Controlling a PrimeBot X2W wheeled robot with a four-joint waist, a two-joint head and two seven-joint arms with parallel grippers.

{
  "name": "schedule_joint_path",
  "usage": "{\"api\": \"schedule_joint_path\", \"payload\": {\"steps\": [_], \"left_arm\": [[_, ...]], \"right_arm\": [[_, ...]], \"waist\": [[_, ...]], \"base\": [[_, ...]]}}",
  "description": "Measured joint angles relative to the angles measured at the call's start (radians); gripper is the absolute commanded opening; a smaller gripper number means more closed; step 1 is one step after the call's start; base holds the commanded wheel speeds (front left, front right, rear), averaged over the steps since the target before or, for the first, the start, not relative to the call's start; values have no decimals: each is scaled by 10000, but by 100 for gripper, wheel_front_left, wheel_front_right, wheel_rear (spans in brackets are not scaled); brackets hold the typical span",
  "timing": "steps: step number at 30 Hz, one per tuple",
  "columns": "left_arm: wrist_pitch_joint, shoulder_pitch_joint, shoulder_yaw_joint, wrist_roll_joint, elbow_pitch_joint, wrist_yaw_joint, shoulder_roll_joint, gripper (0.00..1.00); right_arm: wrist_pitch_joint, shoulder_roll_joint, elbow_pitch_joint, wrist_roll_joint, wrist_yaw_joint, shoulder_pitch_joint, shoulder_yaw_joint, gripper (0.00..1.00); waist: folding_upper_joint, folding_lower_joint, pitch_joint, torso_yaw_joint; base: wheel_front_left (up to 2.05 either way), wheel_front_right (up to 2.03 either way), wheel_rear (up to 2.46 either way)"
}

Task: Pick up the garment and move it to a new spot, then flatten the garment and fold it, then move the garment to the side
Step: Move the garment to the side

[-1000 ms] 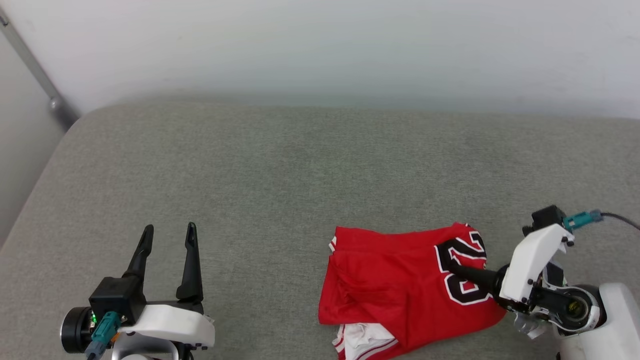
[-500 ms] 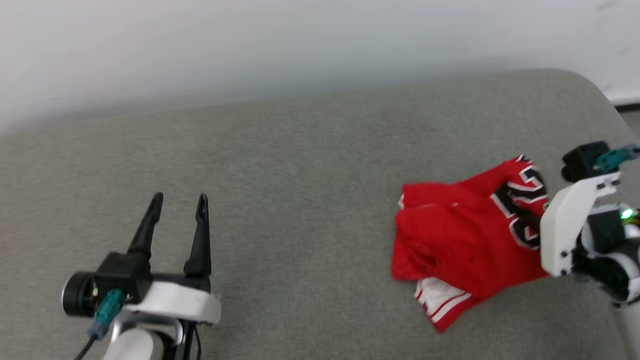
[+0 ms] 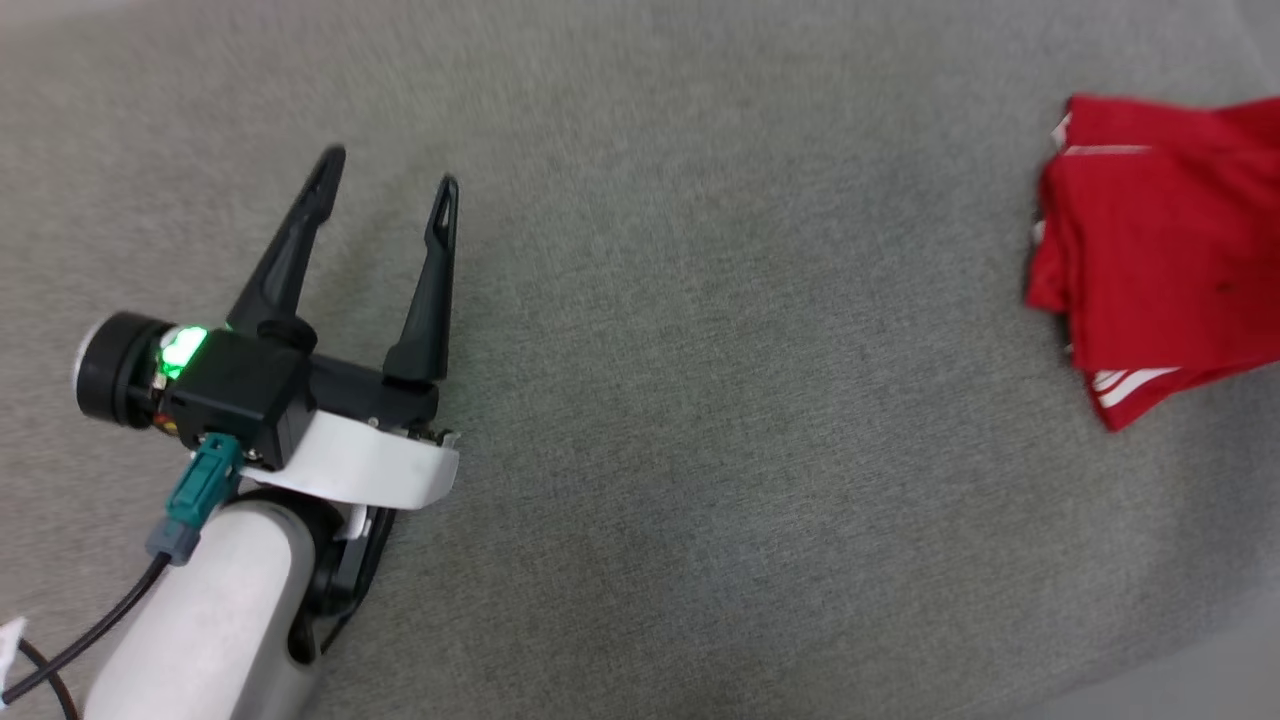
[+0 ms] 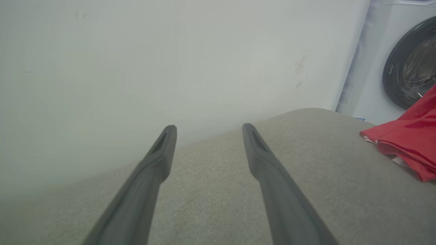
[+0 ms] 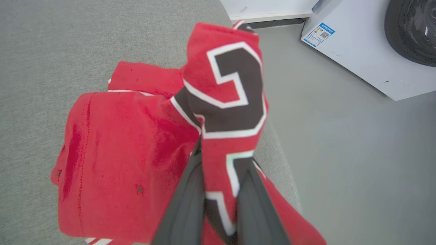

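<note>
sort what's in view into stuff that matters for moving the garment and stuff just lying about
Job:
- garment, pinched in the shut right gripper
- left gripper, open, holding nothing
- grey cushion under the garment

Lying about:
- washer
- floor
- wall

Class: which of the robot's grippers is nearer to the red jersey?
Right. The right gripper is shut on a fold of the garment, with the printed cloth pinched in its grip. The left gripper is open over the grey cushion, well apart from the garment.
</note>
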Motion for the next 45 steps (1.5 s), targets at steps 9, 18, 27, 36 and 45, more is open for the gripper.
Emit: {"api": "schedule_joint_path", "payload": {"steps": [9,18,27,36,45], "left_arm": [[525,-1337,-359,437,-581,-334,132,100],[119,-968,-305,169,0,-238,40,100],[-686,441,-123,-577,807,33,-403,100],[-1020,2072,244,-1081,1331,445,-694,100],[-1110,2998,568,-1244,1662,548,-809,100]], "right_arm": [[-2439,525,2190,-1662,0,-1572,-1463,100],[-3712,803,3198,-2708,0,-1677,-1967,100],[-4209,562,2431,-2640,0,-113,-1605,100],[-4475,1185,913,-1689,0,2707,-573,100],[-5492,1852,-474,-585,0,4265,890,100]], "waist": [[0,0,2151,-115],[0,0,1612,-82],[0,-2,-119,-69],[0,-3,-2023,433],[0,-4,-3207,1630]], "base": [[0,0,0],[0,0,0],[0,0,0],[0,0,0],[0,0,0]]}}
